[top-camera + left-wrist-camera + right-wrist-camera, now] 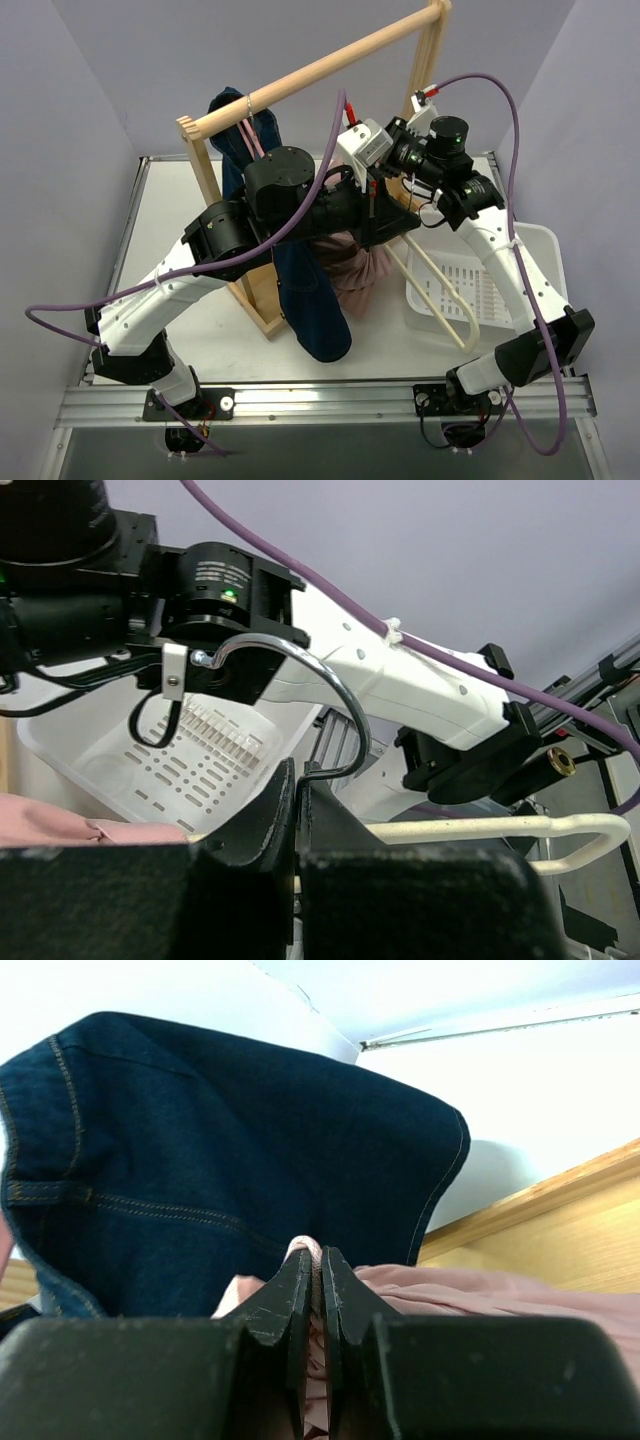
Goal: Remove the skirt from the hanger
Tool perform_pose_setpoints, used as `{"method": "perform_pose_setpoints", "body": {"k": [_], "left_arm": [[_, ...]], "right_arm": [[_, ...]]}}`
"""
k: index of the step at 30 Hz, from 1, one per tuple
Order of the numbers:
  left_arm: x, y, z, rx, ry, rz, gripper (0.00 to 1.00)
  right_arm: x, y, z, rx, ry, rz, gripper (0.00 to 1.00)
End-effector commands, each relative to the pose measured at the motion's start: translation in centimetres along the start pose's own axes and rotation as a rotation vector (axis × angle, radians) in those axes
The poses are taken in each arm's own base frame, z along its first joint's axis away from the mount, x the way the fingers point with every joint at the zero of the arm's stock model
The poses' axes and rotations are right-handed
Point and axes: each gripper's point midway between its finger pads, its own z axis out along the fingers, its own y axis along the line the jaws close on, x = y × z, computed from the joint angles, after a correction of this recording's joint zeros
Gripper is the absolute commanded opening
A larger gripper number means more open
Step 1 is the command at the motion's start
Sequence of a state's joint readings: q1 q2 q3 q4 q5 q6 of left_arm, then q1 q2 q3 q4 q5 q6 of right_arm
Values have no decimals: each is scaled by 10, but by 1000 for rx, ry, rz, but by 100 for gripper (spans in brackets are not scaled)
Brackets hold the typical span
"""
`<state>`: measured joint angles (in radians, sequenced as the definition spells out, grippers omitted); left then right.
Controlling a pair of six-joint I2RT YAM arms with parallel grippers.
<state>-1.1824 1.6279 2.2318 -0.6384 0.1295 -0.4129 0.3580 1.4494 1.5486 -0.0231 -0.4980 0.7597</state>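
The cream hanger (432,304) slants down over the table in front of the rack, and its bar (480,828) and silver hook (345,705) show in the left wrist view. My left gripper (297,780) is shut on the base of that hook; in the top view it (398,230) is at mid-table. The dusty-pink skirt (352,272) hangs bunched below it. My right gripper (318,1260) is shut on a fold of the skirt (480,1290); in the top view it (350,152) is just above the left gripper, partly hidden.
A dark blue denim garment (305,290) hangs on a pink hanger from the wooden rack (320,68), right beside the skirt, and fills the right wrist view (220,1150). A white slotted basket (535,245) stands on the right under the hanger.
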Motion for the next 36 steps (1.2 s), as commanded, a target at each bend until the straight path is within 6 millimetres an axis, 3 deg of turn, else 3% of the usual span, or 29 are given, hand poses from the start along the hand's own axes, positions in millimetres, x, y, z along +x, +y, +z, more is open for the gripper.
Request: {"method": "perform_pose_setpoints", "body": {"k": [1, 6, 18, 29, 36], "left_arm": [[-28, -62, -22, 239, -51, -87, 2], [-37, -80, -30, 315, -58, -121, 2], [-43, -97, -28, 398, -52, -187, 2], [-79, -122, -41, 494, -121, -208, 2], [-83, -119, -39, 480, -139, -195, 2]], "right_arm": [[-38, 4, 13, -11, -144, -43, 0], [-36, -2, 27, -19, -141, -25, 0], [-27, -21, 51, 11, -114, -4, 0], [-9, -37, 63, 28, -97, 25, 0], [-2, -42, 59, 63, -89, 4, 0]]}}
